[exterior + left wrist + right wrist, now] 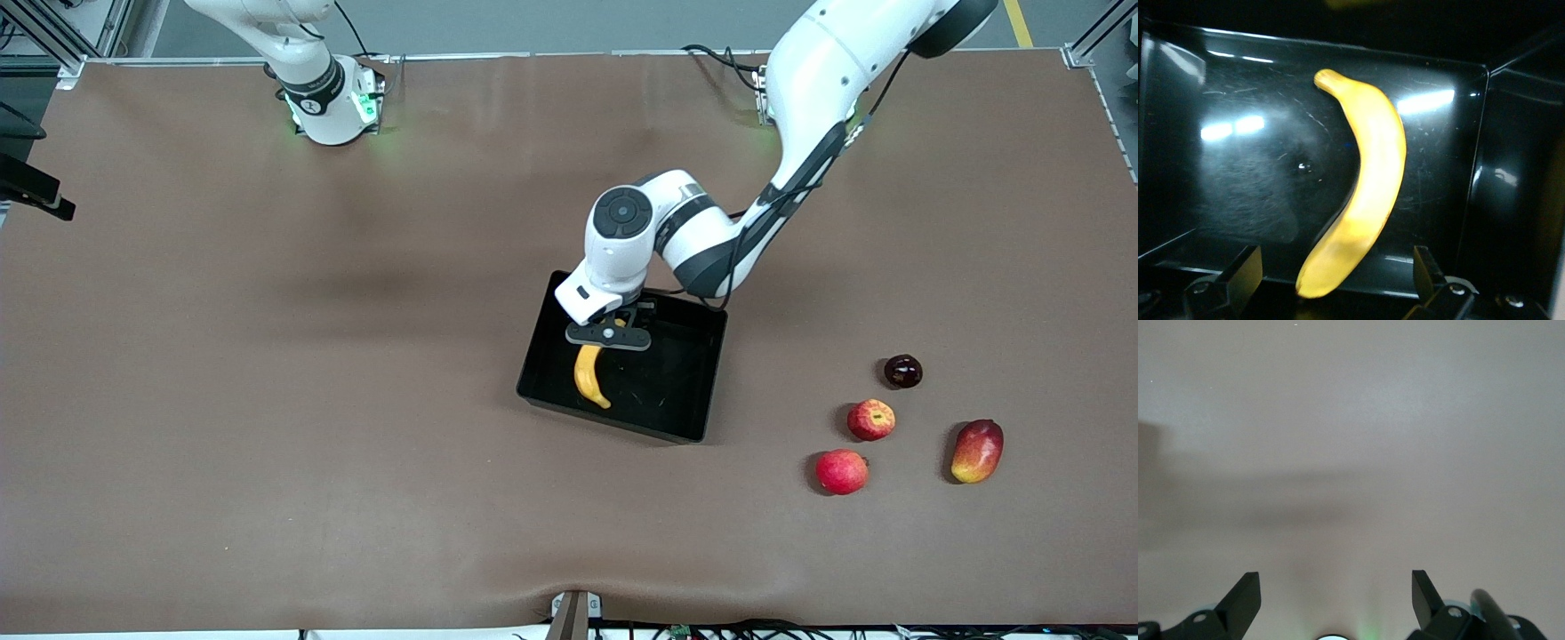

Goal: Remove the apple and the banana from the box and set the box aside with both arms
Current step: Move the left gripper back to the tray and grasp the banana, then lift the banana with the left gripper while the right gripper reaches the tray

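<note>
1. We are holding our left gripper (608,335) over the box (685,411), at the centre of the front view, directly above the end of the banana (588,373) that lies higher in that view. In the left wrist view its fingers (1238,273) are standing wide apart, one on either side of the banana (1361,193), touching nothing that we can see.

2. We are seeing the banana lying flat on the box floor (1245,173), so by our judgement it is not yet taken out.

3. We are finding the apple (870,420) already out on the table (267,400), at the lower right of the front view, well apart from the box. Around it are lying a pinkish-red fruit (841,471), a mango (977,451) and a small dark fruit (902,371).

4. We are keeping the right arm waiting near its base at the upper left. Its right gripper (1336,593) is hanging with fingers spread over bare table.

5. We are judging the task roughly a third done: the banana's removal and the two-armed moving of the box are remaining.
</note>
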Controlling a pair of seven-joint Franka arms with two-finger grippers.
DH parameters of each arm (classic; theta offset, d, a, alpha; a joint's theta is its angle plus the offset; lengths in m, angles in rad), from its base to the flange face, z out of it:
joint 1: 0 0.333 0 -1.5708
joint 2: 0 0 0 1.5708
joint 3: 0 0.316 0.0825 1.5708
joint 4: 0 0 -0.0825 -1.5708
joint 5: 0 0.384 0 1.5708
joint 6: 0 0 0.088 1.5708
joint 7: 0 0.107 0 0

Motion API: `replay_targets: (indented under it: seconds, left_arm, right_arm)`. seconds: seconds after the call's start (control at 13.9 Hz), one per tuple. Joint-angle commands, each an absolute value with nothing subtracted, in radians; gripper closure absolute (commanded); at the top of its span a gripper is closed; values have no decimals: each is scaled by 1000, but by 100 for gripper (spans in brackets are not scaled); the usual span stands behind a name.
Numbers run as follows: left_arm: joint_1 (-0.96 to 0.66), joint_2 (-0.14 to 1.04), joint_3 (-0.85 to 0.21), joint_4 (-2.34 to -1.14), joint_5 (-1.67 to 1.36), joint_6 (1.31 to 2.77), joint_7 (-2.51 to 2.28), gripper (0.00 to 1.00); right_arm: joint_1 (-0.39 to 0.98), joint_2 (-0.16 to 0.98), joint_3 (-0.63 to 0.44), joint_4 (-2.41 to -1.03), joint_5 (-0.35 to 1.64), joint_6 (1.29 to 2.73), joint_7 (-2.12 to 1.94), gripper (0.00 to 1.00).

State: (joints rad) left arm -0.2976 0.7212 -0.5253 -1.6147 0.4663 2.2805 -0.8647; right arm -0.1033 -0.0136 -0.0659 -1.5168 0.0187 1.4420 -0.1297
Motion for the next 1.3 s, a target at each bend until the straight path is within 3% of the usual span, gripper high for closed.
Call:
replay_targets:
  seconds: [0.0,0.65,0.72,0.79,0.87,0.94,1.23]
  left_arm:
    - [-296,784,-522,-1585,499,2354,-870,0]
    - [-351,868,-514,-1585,577,2411,-864,0]
    - [-351,871,-514,-1585,586,2416,-853,15]
    - [-350,870,-514,-1585,597,2421,-854,54]
    - [-350,870,-514,-1585,598,2421,-856,87]
    - [-350,870,-512,-1585,604,2421,-856,100]
    - [-333,851,-511,-1560,641,2408,-802,100]
  right_arm:
    - [-120,1,-48,-1502,20,1440,-130,0]
    - [-97,57,-43,-1500,9,1434,-143,0]
    - [-100,72,-44,-1505,9,1433,-141,0]
    - [-107,96,-44,-1502,9,1431,-138,0]
    - [-109,103,-44,-1503,11,1434,-141,0]
    - [-110,103,-46,-1503,8,1433,-141,0]
    - [-118,110,-48,-1497,23,1445,-127,0]
